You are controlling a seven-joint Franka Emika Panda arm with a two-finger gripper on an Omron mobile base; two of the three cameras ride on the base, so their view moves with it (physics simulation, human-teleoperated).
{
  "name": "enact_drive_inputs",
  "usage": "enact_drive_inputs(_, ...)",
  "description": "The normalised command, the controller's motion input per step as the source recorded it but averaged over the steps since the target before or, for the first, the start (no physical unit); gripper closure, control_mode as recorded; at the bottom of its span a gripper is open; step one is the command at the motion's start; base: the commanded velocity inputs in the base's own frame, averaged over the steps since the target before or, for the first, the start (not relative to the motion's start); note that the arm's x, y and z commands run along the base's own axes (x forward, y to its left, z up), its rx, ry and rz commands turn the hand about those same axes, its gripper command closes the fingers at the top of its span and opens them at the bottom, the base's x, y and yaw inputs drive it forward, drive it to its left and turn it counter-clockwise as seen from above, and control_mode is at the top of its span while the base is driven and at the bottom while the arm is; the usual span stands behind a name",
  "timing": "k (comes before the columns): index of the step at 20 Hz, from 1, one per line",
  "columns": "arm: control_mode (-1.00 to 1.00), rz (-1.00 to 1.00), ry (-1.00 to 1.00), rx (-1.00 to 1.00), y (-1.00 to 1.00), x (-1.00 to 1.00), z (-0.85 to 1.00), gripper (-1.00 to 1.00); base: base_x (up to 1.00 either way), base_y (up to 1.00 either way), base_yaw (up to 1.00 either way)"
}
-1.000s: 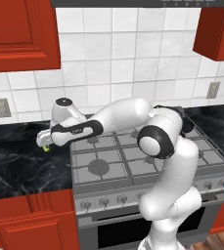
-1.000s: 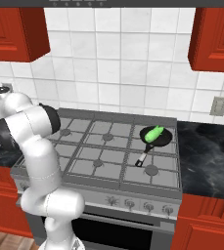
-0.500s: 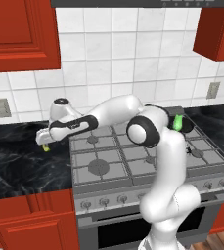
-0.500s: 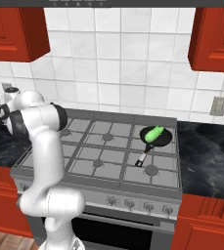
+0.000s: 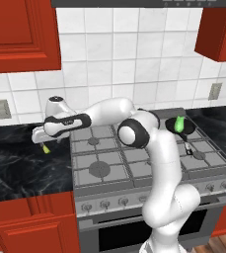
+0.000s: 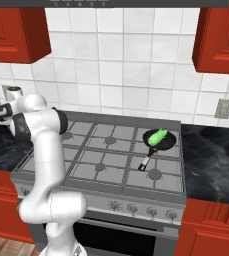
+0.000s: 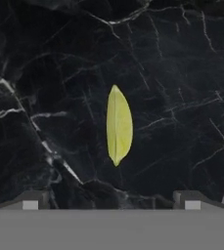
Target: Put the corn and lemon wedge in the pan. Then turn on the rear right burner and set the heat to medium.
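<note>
Here the stove (image 5: 149, 163) is seen set into the dark marbled worktop (image 5: 16, 163), with the white arm (image 5: 134, 133) stretched out to the left over the stone. The pan (image 6: 159, 140) is found on the rear right burner's grate, well apart from the hand, and the corn (image 6: 158, 135) is already lying inside it, so one half of the loading is judged done. The pincer (image 5: 44, 141) is held just above the worktop left of the stove, its jaws spread as wide as they go and nothing between them; in the hand view its two tips (image 7: 30, 201) are seen low down on either side. The lemon wedge (image 7: 119, 125) is lying flat on the bare stone straight ahead of the jaws, and it is also visible as a small yellow-green speck under the hand (image 5: 46, 148). The wedge is judged to be very light, small, thin and probably slick, so that it could be squeezed out sideways or nudged along the smooth stone. It would best be taken across its widest middle part, with the tips brought right down to the stone on its two long sides, not at the pointed ends.
</note>
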Motion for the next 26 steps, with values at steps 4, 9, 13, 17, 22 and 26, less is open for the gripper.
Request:
enact_drive_inputs(4,-1.00,0.00,0.00,0.00,0.11,0.11,0.00,-1.00,0.00,0.00,0.00)
enact_drive_inputs(9,-1.00,0.00,0.00,0.00,0.02,0.00,-0.11,-1.00,0.00,0.00,0.00)
enact_drive_inputs(13,-1.00,0.00,0.00,0.00,0.00,0.00,-0.41,-1.00,0.00,0.00,0.00)
enact_drive_inputs(17,-1.00,0.00,0.00,0.00,0.00,0.00,-0.46,-1.00,0.00,0.00,0.00)
enact_drive_inputs(22,-1.00,0.00,0.00,0.00,0.00,0.00,-0.19,-1.00,0.00,0.00,0.00)
enact_drive_inputs(26,-1.00,-0.01,0.00,0.00,0.00,0.09,-0.02,-1.00,0.00,0.00,0.00)
